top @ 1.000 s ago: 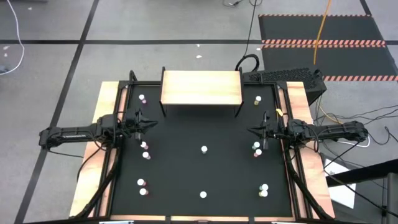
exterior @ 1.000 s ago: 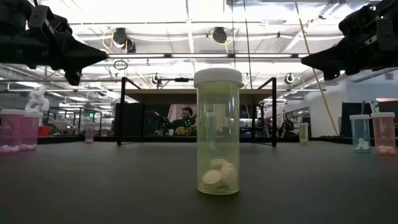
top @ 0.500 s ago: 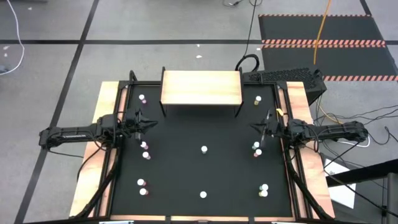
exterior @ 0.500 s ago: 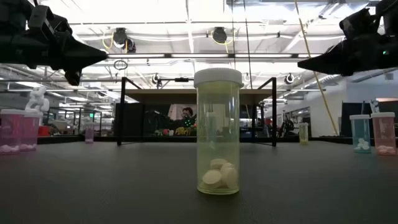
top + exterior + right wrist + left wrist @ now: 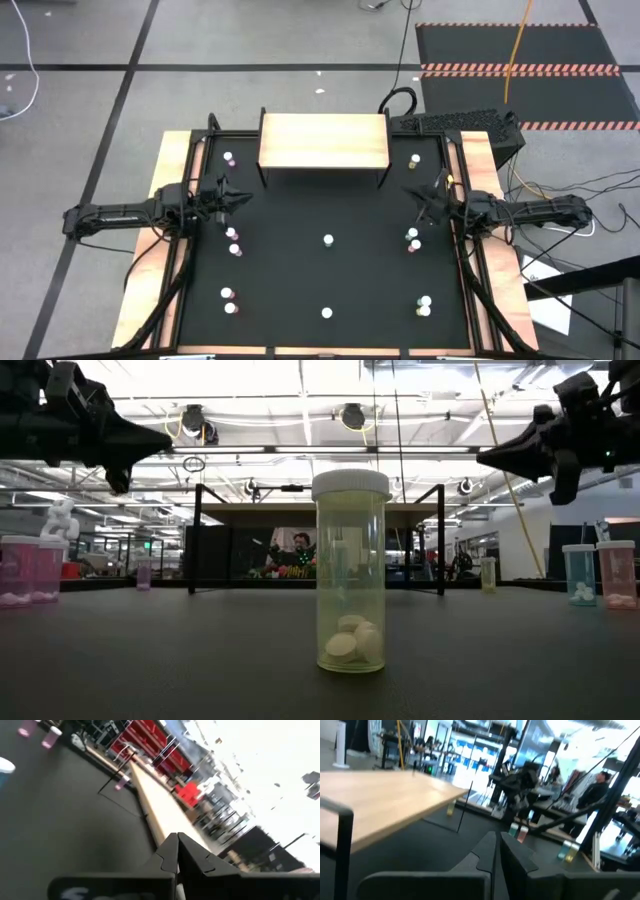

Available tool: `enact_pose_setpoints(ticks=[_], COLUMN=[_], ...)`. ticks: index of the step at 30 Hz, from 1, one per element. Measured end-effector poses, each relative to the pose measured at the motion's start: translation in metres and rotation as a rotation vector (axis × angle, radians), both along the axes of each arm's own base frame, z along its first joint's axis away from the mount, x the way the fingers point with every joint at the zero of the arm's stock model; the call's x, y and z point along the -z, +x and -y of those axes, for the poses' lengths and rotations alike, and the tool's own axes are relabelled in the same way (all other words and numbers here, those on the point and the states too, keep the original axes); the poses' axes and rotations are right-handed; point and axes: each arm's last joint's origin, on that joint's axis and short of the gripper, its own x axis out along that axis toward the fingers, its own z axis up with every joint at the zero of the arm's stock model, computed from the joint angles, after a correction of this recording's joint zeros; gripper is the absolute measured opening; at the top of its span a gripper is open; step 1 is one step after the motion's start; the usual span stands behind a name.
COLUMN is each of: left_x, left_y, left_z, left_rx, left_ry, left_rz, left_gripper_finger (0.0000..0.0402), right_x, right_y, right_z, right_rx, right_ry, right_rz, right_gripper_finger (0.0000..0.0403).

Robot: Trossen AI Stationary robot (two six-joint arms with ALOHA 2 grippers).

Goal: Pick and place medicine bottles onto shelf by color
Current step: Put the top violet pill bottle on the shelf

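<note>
The left gripper (image 5: 236,196) hangs above the left side of the black table (image 5: 320,270), its two fingers pressed together and pinching nothing; the left wrist view shows the fingertips (image 5: 496,845) meeting in a thin seam. The right gripper (image 5: 418,196) mirrors it above the table's right side, likewise pressed shut and empty, its tip turned toward the shelf. In the low view both grippers hover high, well clear of the surface. Just nearer the camera than the left gripper stands a pair of pink medicine bottles (image 5: 234,241), and a blue and pink pair (image 5: 413,240) stands just beside the right gripper. A single bottle (image 5: 328,240) stands at the table's middle, and another, a yellow bottle (image 5: 351,572) with a white cap and white tablets at its bottom, fills the centre of the low view. More bottles stand near the front corners: one pair at the left (image 5: 228,300) and one pair at the right (image 5: 424,304). One pink bottle (image 5: 229,159) and one yellow bottle (image 5: 414,160) flank the shelf (image 5: 323,141), a light-wood board on black legs at the table's far edge with nothing on it. No label or writing on any bottle can be read.
</note>
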Motion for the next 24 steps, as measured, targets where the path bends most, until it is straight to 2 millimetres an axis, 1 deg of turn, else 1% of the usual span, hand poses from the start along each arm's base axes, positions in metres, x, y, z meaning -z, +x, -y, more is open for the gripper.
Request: enact_pose_setpoints(ticks=[4, 6, 11, 16, 19, 21, 24], left_x=[-0.004, -0.007, -0.008, -0.008, -0.008, -0.008, -0.008], left_y=[0.000, -0.001, -0.001, -0.001, -0.001, -0.001, -0.002], left_z=[0.000, 0.000, -0.001, -0.001, -0.001, -0.002, -0.005], left_rx=[0.000, -0.001, -0.022, -0.020, -0.018, -0.052, -0.163], left_ry=[0.003, 0.009, 0.079, 0.056, 0.028, 0.023, 0.003], left_rz=[0.043, 0.077, 0.069, 0.076, 0.080, 0.078, 0.083], left_gripper_finger=[0.0026, 0.0026, 0.0026, 0.0026, 0.0026, 0.0026, 0.0026], right_x=[-0.004, -0.008, -0.022, -0.038, -0.048, -0.048, -0.045], right_y=[0.000, -0.001, -0.002, -0.008, -0.015, -0.016, -0.017], right_z=[0.000, -0.001, -0.006, -0.006, -0.004, -0.001, 0.003], right_rx=[0.006, -0.024, -0.252, -0.320, -0.352, -0.301, -0.250], right_ry=[-0.050, -0.049, 0.135, 0.276, 0.459, 0.684, 1.040], right_rz=[0.021, 0.061, 0.288, 0.511, 0.703, 0.817, 0.998], right_gripper_finger=[0.0002, 0.0002, 0.0002, 0.0002, 0.0002, 0.0002, 0.0002])
